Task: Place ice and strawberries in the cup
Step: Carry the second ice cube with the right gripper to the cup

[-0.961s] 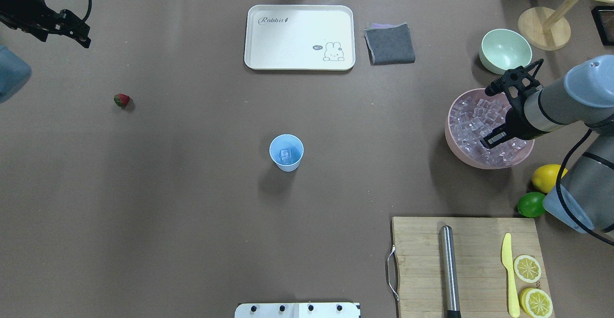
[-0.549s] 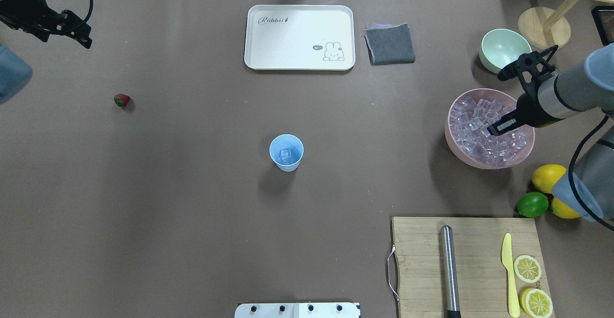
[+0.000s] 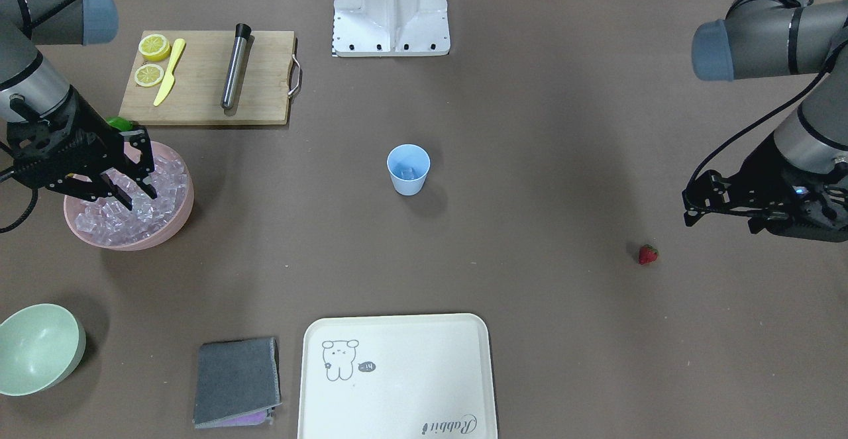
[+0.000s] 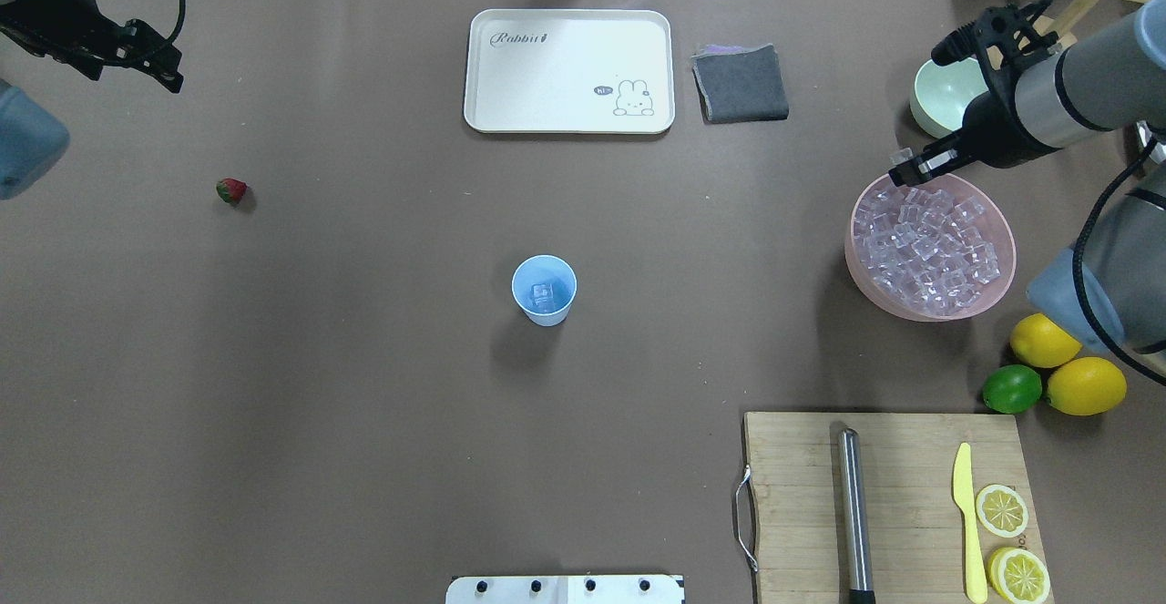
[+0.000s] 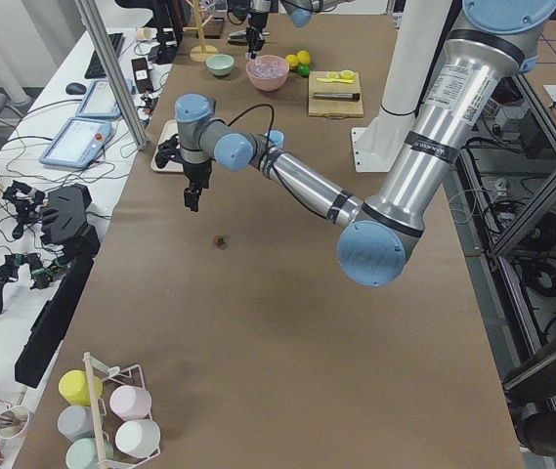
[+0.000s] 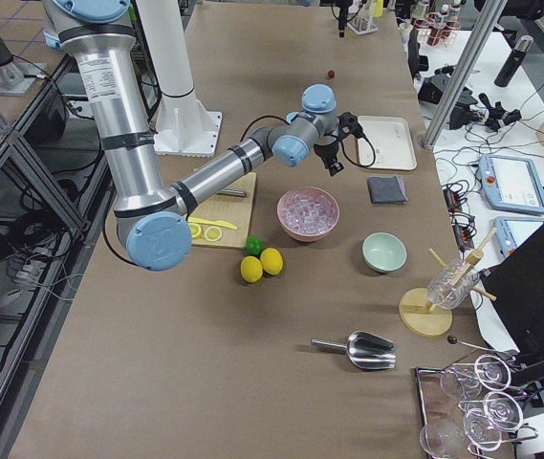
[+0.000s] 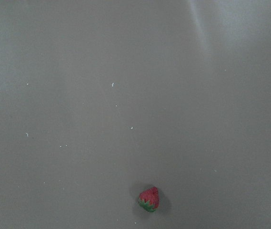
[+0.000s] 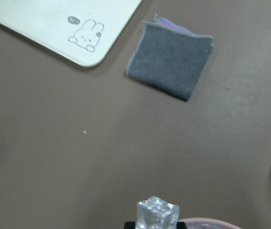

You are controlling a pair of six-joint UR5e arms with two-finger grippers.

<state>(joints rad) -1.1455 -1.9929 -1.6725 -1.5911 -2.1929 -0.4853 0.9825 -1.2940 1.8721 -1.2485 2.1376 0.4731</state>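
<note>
The light-blue cup (image 4: 544, 290) stands upright mid-table with one ice cube inside; it also shows in the front view (image 3: 408, 169). The pink bowl (image 4: 852, 249) at the right holds many ice cubes (image 4: 929, 240). My right gripper (image 4: 909, 169) is shut on one ice cube (image 8: 157, 213) and hovers over the bowl's far rim. The strawberry (image 4: 230, 189) lies on the table at the left and shows in the left wrist view (image 7: 149, 199). My left gripper (image 4: 168, 76) hangs open and empty above the table, beyond the strawberry.
A white rabbit tray (image 4: 569, 71) and a grey cloth (image 4: 740, 83) lie at the far side. A pale green bowl (image 4: 947, 94) sits beyond the pink bowl. Lemons (image 4: 1084, 385) and a lime (image 4: 1011, 388) lie by the cutting board (image 4: 792, 504), which carries a metal rod, knife and lemon halves.
My right gripper has lifted out of the pink bowl with an ice cube and moved toward the bowl's far rim. The left gripper has barely moved.
</note>
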